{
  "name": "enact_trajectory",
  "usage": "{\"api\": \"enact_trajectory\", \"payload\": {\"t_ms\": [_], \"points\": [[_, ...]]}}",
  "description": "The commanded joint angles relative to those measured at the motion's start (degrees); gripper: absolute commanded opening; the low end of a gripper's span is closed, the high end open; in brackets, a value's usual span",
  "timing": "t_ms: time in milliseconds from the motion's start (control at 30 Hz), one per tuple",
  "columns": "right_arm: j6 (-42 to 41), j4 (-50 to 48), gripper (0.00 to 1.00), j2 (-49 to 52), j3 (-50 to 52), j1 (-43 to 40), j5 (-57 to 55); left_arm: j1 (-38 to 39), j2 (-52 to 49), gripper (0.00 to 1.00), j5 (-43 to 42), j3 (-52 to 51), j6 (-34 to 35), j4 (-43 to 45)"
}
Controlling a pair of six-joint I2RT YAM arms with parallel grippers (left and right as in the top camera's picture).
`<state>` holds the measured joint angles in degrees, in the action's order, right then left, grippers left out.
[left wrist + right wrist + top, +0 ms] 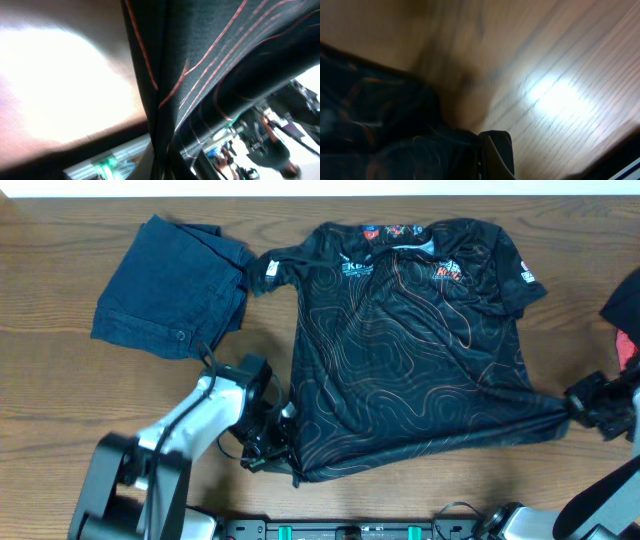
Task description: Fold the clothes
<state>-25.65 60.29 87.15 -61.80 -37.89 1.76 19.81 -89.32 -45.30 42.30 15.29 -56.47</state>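
Note:
The black jersey (410,350) with thin orange contour lines lies face up on the wooden table, collar at the far edge. My left gripper (283,442) is shut on its near left hem corner. My right gripper (572,406) is shut on its near right hem corner, with the cloth pulled into a point. In the left wrist view the jersey cloth (210,55) hangs taut in folds right before the camera. In the right wrist view dark jersey cloth (380,125) bunches against one black finger (496,150).
A folded navy denim garment (170,285) with a button lies at the far left, next to the jersey's left sleeve. A red and black garment (625,330) shows at the right edge. The table's front rail (350,530) runs along the near edge.

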Motion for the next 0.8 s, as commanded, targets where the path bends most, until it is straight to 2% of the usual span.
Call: {"api": "enact_trajectory", "payload": {"t_ms": [0, 267, 300, 367, 433, 500, 567, 767], "points": [[-1.1, 0.1, 0.01, -0.5, -3.5, -3.0, -0.3, 3.1, 3.6, 0.06, -4.0, -0.3, 3.0, -2.1], [-1.1, 0.3, 0.01, -0.5, -5.0, -9.5, -0.9, 15.1, 7.7, 0.07, -3.1, -0.3, 11.8, -2.1], [-1.1, 0.3, 0.01, -0.5, -5.0, -10.1, -0.9, 16.4, 7.7, 0.08, -3.1, -0.3, 12.7, -1.7], [-0.9, 0.3, 0.02, -0.5, -5.0, -10.6, -0.9, 17.9, 7.7, 0.22, -3.1, -0.3, 13.9, -1.1], [-0.8, 0.2, 0.22, -0.5, -5.0, -10.7, -0.7, 18.6, 7.7, 0.30, -3.1, -0.3, 14.2, -1.2], [-0.1, -0.3, 0.39, -0.5, -5.0, -10.7, 0.2, 18.7, 7.7, 0.44, -3.1, -0.3, 14.2, -1.4], [0.0, -0.5, 0.43, -0.5, -5.3, -10.7, 1.4, 18.7, 7.8, 0.44, -3.1, -0.3, 14.1, -1.6], [5.4, -1.4, 0.48, -0.5, -8.2, -9.7, 11.4, 16.6, 8.3, 0.44, -1.0, 3.0, 11.5, -2.1]]}}
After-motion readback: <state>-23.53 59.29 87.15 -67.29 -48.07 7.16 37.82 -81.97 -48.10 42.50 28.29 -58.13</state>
